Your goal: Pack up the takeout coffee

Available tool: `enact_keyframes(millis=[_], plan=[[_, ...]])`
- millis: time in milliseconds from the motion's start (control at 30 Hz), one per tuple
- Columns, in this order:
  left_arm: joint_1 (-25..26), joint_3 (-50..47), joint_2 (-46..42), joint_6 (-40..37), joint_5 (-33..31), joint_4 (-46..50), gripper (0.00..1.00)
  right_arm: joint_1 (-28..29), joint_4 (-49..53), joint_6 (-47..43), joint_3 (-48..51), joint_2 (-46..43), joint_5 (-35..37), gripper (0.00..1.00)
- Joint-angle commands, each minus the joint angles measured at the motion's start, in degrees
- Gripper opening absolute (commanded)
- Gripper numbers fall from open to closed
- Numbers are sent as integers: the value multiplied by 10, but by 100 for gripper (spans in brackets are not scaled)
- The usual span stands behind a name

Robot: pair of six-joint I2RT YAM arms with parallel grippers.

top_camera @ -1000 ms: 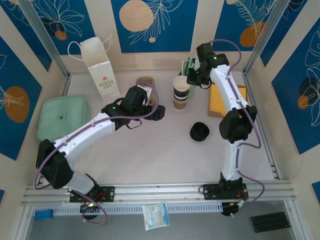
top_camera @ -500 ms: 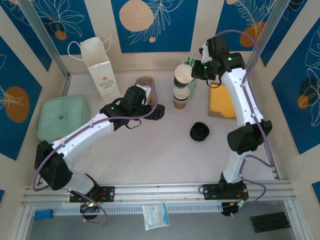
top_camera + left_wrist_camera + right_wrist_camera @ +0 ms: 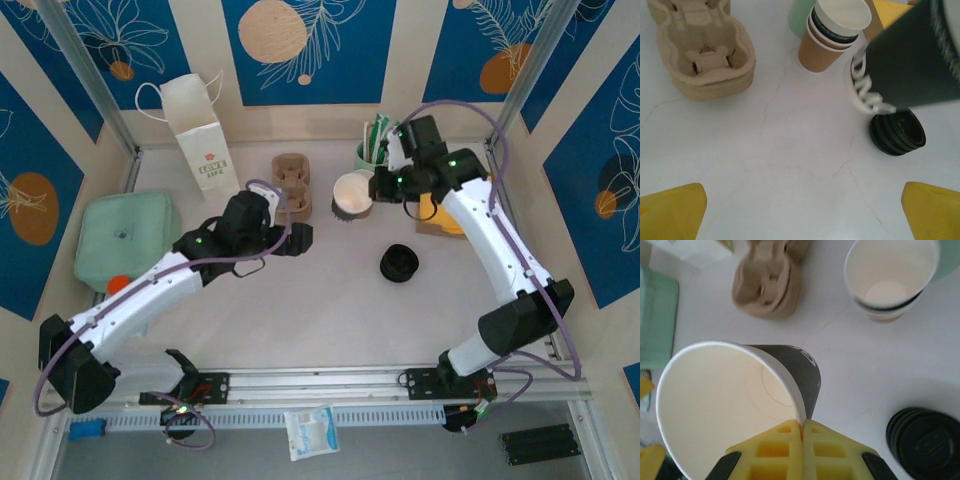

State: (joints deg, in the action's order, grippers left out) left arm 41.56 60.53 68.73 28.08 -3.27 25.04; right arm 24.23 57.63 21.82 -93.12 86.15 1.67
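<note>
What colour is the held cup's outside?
The cup is black outside with white print, clearest in the left wrist view.

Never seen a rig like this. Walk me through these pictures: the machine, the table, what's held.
These are two white robot arms bolted at a table's near edge, each ending in two yellow fingers. One picture looks down from above; the other two come from wrist cameras. On the white table sit a moulded brown cardboard cup carrier, a stack of lidless paper cups, a pile of round black plastic lids, a white paper bag and a mint-green pouch. The right fingers are pinched shut on the rim of an empty, lidless, dark-sided paper cup, held tilted. The left fingers are open and hold nothing.
</note>
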Motion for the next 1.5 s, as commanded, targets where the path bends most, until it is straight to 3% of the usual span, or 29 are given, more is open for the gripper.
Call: enact_keyframes(millis=[0, 400, 1233, 1467], plan=[[6, -25, -35, 15, 0, 21, 100, 32, -19, 20, 52, -27, 10, 0], [6, -78, -85, 40, 3, 30, 100, 109, -77, 80, 228, -55, 22, 0], [11, -87, -63, 51, 17, 4, 99, 130, -118, 93, 307, -19, 49, 0], [14, -81, -58, 51, 16, 3, 99, 133, -107, 95, 303, -32, 52, 30]])
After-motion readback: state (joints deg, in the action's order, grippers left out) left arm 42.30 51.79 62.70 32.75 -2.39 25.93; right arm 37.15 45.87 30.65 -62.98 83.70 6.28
